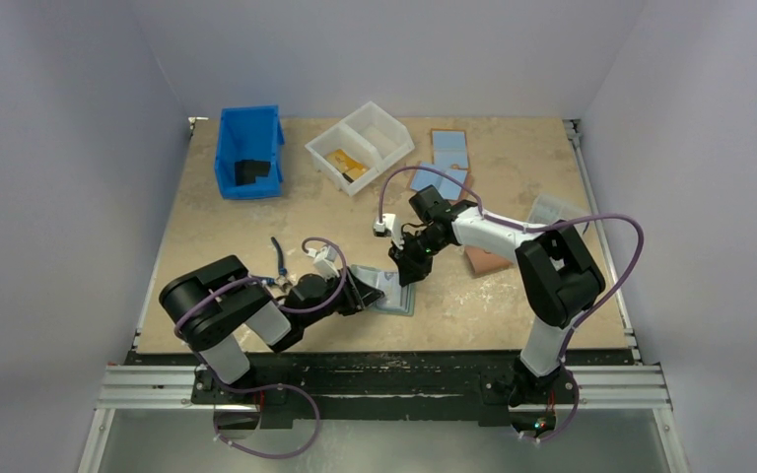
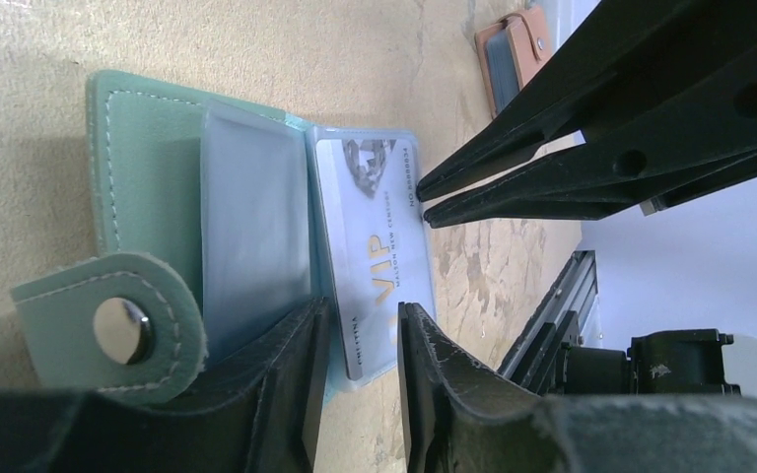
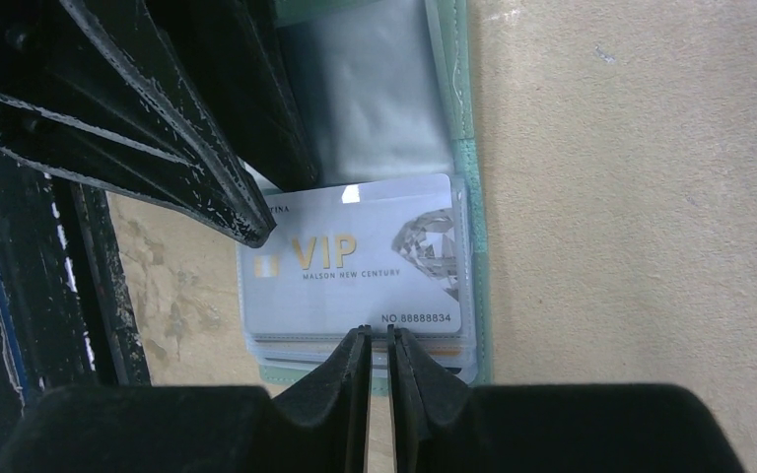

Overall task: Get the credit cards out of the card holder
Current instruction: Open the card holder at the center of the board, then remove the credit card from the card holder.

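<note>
Counter: tan board counter (image 1: 453, 315) with grey walls on three sides.
Card holder: small teal-green soft folding wallet (image 2: 148, 158), lying open and flat close to the middle of the near edge. Its snap tab, with a metal stud, curls up at one end.
Card: silver plastic card (image 3: 355, 266) printed "VIP" in gold, tucked inside a clear sleeve of the holder. Thin edges of other cards show under it.
Left gripper (image 2: 360, 330): fingers partly spread, one on each side of the card's short end. They rest low on the sleeves and grip nothing.
Right gripper (image 3: 379, 335): fingers almost together, with only a thin slit between them. The tips are at the card's long edge by the printed number; whether they touch it cannot be told.
In the way: the clear sleeve covers the card, and the left fingers crowd one end.
Far left corner: blue plastic bin (image 1: 227, 148) with something dark inside.
Far edge, middle: white two-compartment tray (image 1: 382, 126) holding tan-orange items.
Far edge, right of the tray: flat light-blue and brown wallets (image 1: 448, 148).
Towards the right edge: salmon-pink snap wallet (image 1: 486, 261), well apart from the holder.
</note>
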Available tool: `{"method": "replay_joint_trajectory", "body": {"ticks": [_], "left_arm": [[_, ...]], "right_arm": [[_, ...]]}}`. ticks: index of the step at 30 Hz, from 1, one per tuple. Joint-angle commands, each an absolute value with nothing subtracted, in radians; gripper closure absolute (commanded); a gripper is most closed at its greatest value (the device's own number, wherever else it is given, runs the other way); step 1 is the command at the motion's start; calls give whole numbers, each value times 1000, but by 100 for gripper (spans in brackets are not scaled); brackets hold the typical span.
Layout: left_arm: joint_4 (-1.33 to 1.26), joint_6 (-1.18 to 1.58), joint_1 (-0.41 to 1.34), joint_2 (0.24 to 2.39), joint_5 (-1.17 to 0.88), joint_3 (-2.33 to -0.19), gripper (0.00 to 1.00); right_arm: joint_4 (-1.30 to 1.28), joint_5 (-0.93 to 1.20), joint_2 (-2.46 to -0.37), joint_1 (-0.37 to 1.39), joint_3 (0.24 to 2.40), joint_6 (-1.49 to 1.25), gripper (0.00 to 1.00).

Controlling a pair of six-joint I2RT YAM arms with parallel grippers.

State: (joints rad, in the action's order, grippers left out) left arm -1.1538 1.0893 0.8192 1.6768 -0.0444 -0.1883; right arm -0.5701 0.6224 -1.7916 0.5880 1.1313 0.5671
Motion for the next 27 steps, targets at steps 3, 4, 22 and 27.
{"method": "replay_joint_trajectory", "body": {"ticks": [3, 4, 22, 27], "left_arm": [[-1144, 1117, 815, 1724, -38, -223, 69], [-1144, 1118, 815, 1731, -39, -228, 69], [-1159, 1124, 815, 1695, -3, -179, 100], [-1188, 1126, 815, 1708, -13, -177, 100]], "right_arm": [[-563, 614, -1829, 593, 1138, 558, 83], [-564, 627, -1838, 599, 1139, 554, 84], [-647, 677, -1797, 583, 1183, 619, 65], [-658, 722, -1782, 585, 1168, 641, 84]]}}
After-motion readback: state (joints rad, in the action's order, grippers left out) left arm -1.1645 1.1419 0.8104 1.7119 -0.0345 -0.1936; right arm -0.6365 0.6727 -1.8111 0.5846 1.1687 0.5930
